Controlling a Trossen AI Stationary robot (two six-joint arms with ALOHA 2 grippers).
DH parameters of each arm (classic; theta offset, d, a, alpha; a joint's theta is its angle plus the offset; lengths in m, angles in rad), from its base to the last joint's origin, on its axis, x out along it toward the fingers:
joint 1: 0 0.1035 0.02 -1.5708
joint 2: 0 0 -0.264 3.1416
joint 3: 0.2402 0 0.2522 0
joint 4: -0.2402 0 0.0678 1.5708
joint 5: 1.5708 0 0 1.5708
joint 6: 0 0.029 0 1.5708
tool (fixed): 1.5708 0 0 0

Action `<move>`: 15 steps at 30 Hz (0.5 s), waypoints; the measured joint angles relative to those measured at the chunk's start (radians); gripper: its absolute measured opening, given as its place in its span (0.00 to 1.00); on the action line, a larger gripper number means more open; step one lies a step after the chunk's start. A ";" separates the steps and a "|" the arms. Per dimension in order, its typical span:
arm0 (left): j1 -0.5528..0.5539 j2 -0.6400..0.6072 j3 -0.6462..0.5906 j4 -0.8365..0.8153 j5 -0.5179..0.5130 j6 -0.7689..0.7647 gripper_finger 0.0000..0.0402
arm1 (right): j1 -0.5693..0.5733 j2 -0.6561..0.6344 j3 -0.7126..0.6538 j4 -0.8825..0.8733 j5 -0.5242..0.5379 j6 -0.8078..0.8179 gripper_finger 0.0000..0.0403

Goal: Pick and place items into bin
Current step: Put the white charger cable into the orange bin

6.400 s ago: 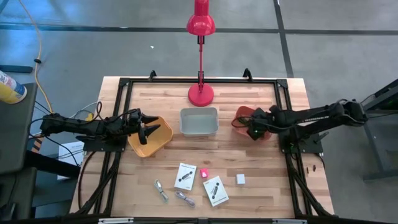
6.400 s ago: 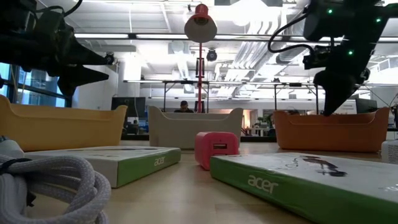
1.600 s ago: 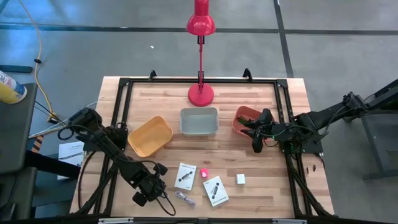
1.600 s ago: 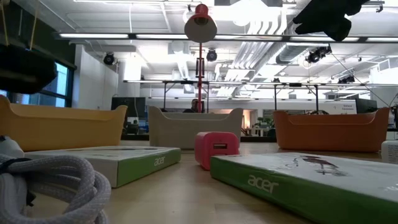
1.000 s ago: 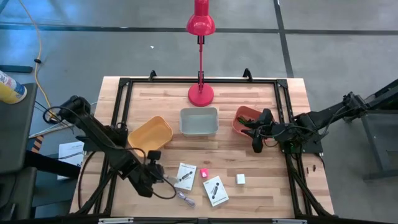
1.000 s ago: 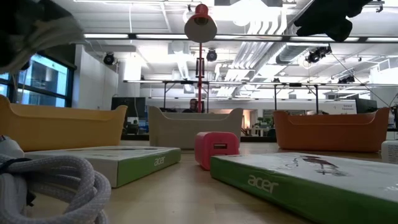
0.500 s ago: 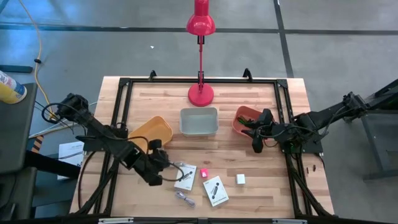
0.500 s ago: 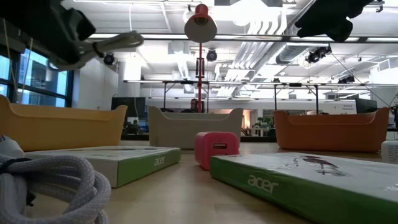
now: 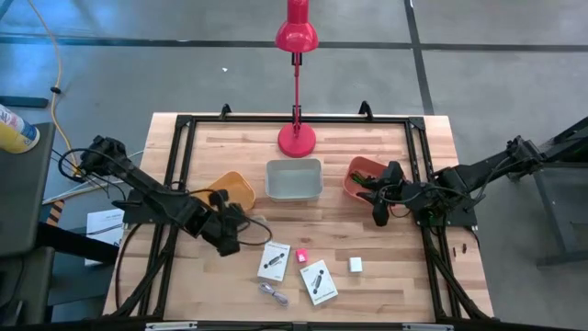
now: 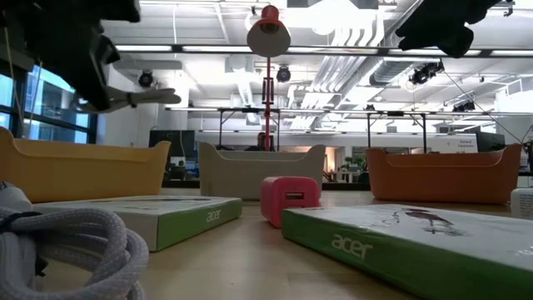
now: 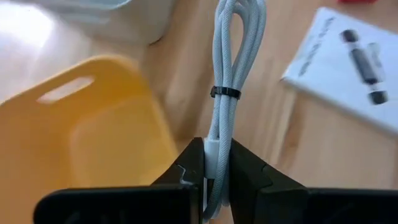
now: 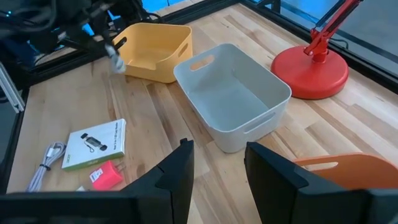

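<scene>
Left gripper [image 11: 216, 171] (jaws clamped) holds white cable [image 11: 231, 93] beside yellow bin [image 11: 81, 149].

My two dark fingers [image 12: 180, 177] stand apart at the frame's bottom, holding nothing. Past them, centre, sits a grey bin [image 12: 233, 96]; a yellow bin [image 12: 152, 45] upper left, a red lamp base [image 12: 316, 71] upper right, an orange bin's rim [image 12: 348, 163] lower right. Lower left lie a white box [image 12: 96, 144], a pink cube [image 12: 106, 176] and a coiled cable [image 12: 45, 165].
</scene>
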 joint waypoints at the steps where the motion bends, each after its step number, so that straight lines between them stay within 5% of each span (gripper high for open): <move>1: -0.001 -0.016 0.000 -0.034 -0.006 -0.019 0.06 | 0.000 0.000 0.000 -0.002 0.000 0.000 0.33; 9: 0.009 -0.137 0.000 -0.125 -0.102 -0.038 0.07 | 0.000 0.000 0.000 -0.008 0.010 -0.001 0.33; 15: 0.107 -0.137 0.000 0.040 -0.106 0.162 0.04 | 0.000 0.000 0.000 -0.012 0.008 0.003 0.33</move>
